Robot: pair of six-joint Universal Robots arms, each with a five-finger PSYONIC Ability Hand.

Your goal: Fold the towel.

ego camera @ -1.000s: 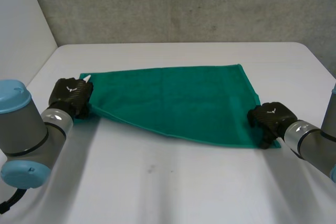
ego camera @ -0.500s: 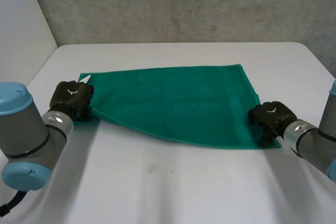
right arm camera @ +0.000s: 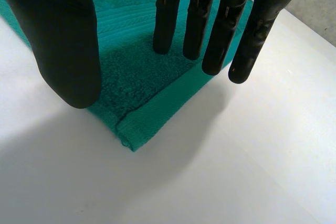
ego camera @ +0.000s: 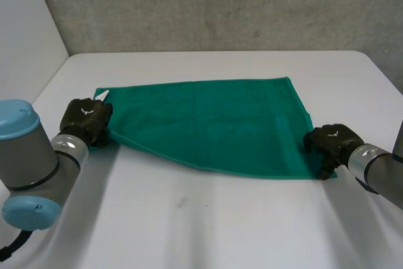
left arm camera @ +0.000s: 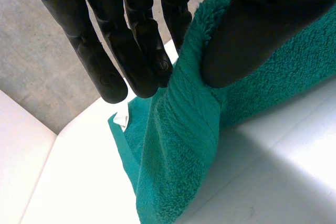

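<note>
Fingers (left arm camera: 131, 51) of left hand (ego camera: 87, 118) pinch one corner of green terry towel (ego camera: 208, 124); right hand (ego camera: 329, 144), straight-fingered at another corner, should grip firmly before lifting.

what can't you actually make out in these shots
- Head view: the left hand covers the towel's near left corner.
- Head view: the right hand's own back hides its fingers.
- Right wrist view: whether the fingertips touch the towel or hover above it.
- Head view: the white tag is too small to read.
</note>
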